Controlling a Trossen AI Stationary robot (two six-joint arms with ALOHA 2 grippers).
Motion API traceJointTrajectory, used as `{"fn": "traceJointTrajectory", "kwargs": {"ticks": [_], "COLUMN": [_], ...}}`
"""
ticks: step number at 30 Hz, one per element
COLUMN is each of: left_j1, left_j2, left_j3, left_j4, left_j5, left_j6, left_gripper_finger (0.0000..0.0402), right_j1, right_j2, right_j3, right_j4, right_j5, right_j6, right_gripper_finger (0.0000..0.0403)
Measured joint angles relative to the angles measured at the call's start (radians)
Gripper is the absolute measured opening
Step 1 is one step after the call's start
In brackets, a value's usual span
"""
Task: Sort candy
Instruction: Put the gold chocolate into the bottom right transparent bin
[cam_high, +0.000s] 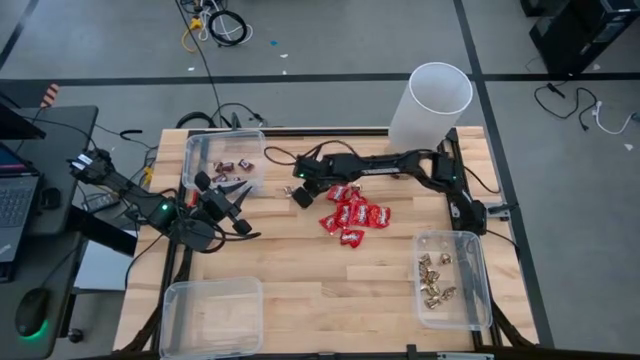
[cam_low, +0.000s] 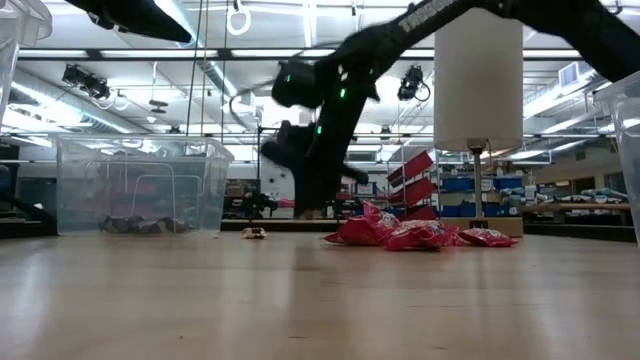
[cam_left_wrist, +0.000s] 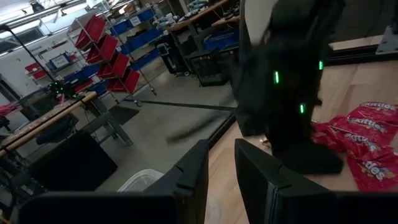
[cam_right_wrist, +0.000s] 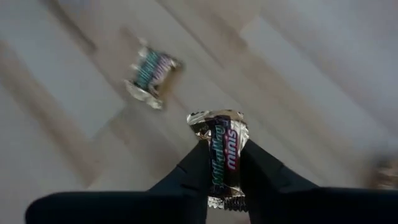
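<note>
**Candy sorting well advanced; one gold-foil mini bar gripped**

A wooden table (cam_high: 300, 290) is seen from above with three clear bins at its edges. The bin at the right (cam_high: 478, 300) holds the gold-foil pieces (cam_high: 432, 278); the bin at the far left (cam_high: 200, 150) holds several dark mini bars (cam_high: 232, 166); the near-left bin (cam_high: 212, 318) holds nothing visible. A heap of red packets (cam_high: 352, 218) is left unsorted at the table's middle, so the red sort is judged not yet begun. Two more wrapped pieces lie loose on the wood. The right gripper (cam_right_wrist: 225, 180) is narrowed onto a gold-foil mini bar (cam_right_wrist: 225, 155), pinched between its fingers. The left gripper (cam_left_wrist: 219, 167) hangs near the far-left bin, its fingers set narrowly apart with nothing between them.
</note>
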Motion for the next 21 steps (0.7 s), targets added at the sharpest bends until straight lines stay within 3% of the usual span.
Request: {"fn": "traceJointTrajectory", "kwargs": {"ticks": [4, 8, 13, 17, 21], "left_j1": [0.0, 0.0, 0.0, 0.0, -0.001], "left_j2": [0.0, 0.0, 0.0, 0.0, 0.014], "left_j3": [0.0, 0.0, 0.0, 0.0, 0.0], "left_j4": [0.002, 0.037, 0.187, 0.355, 0.509], "left_j5": [0.015, 0.126, 0.288, 0.457, 0.637], "left_j6": [0.007, 0.048, 0.05, 0.075, 0.105], "left_gripper_finger": [0.0082, 0.0082, 0.0082, 0.0082, 0.0082], "right_j1": [0.007, 0.041, 0.141, 0.272, 0.418], "right_j2": [-0.092, -0.217, -0.385, -0.514, -0.607], "right_j3": [0.001, 0.002, 0.004, 0.004, 0.004], "right_j4": [-0.041, -0.135, -0.381, -0.541, -0.709], "right_j5": [-0.018, -0.044, -0.014, 0.02, 0.113], "right_j6": [-0.038, -0.074, -0.051, 0.047, 0.26], "right_gripper_finger": [0.0057, 0.0049, 0.0047, 0.0044, 0.0035]}}
